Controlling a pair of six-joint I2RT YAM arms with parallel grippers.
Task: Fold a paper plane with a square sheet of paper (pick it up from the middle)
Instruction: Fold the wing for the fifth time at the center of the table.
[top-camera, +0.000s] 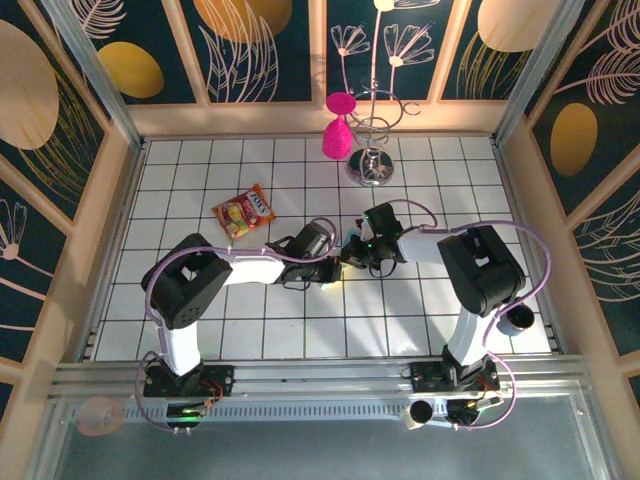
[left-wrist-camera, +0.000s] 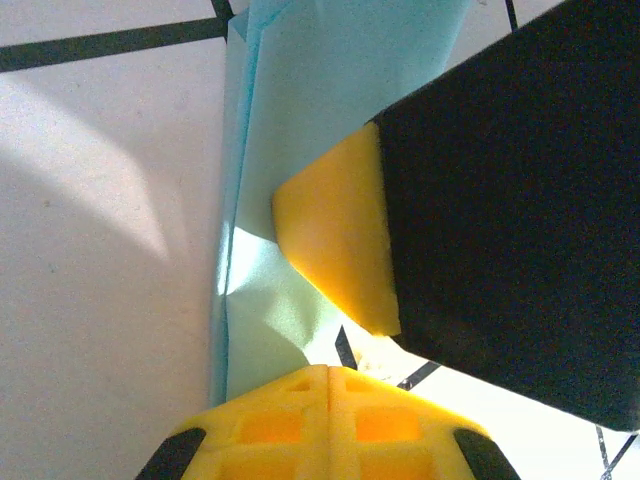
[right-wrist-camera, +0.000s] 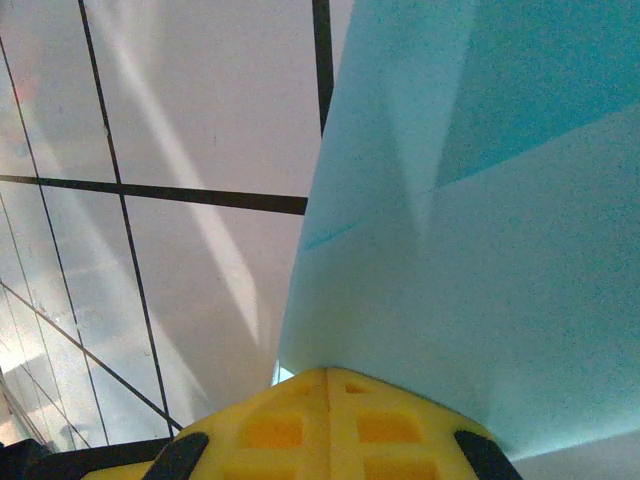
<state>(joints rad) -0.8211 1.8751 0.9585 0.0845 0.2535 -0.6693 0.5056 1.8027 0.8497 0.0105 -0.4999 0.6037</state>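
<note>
L end effector is seen fully closed in its wrist view, the yellow fingers pressed together w/ no gap. The blue paper, folded into a narrow strip w/ several layers along its left edge, is seen running right up to the fingertips. Whether an edge is pinched btwn them cannot be told.

R end effector is likewise closed, fingers seam to seam. In its wrist view a broad creased face of the paper is met at the tips, and a grip cannot be confirmed there either. In the L wrist view one yellow pad of the R end effector is laid against the paper's right side, just beyond the L fingertips.

From the top view both end effectors are found tip to tip at approx the ctr of the white gridded table, w/ the paper mostly hidden under them.

Near the R arm, at the table's right edge, a dark cup-like thing is seen; its inside cannot be made out. Farther back, left of ctr, a red-and-yellow snack packet is laid flat, well apart from the paper. At the far edge a metal stand is set upright, w/ a pink thing just beside it.
</note>
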